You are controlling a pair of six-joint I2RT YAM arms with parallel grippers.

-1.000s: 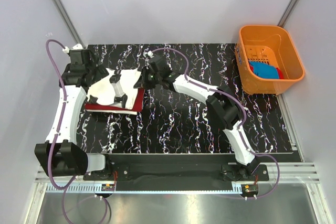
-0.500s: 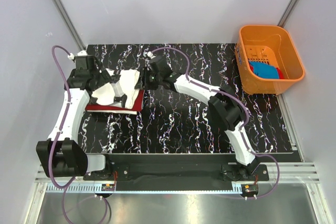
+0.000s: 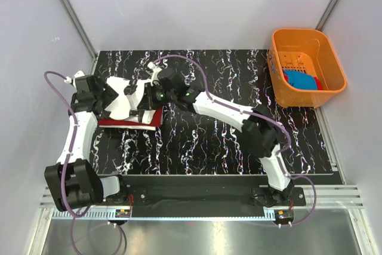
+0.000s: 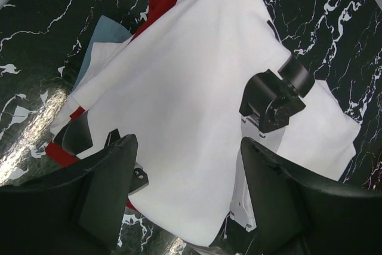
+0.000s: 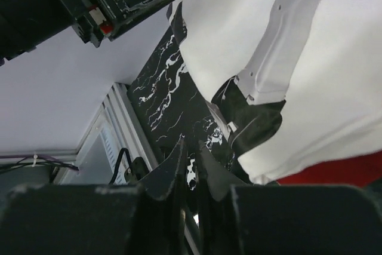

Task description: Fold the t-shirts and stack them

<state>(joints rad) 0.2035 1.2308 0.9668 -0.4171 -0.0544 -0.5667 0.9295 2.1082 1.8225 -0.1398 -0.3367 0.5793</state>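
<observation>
Roughly left-to-right, the white t-shirt (image 3: 121, 106).

No text, label, brand or number can be read in any view. The dark print on the white t-shirt (image 4: 179, 111) forms no legible letters.

Bright, even light from above fills the white-walled cell, casting only soft shadows on the glossy black table (image 3: 209, 141). In the wrist views, glare streaks the tabletop, the white t-shirt (image 4: 179, 100) is nearly blown out, and the left gripper (image 4: 188, 141) and right gripper (image 5: 190, 147) loom dark and blurred.
</observation>
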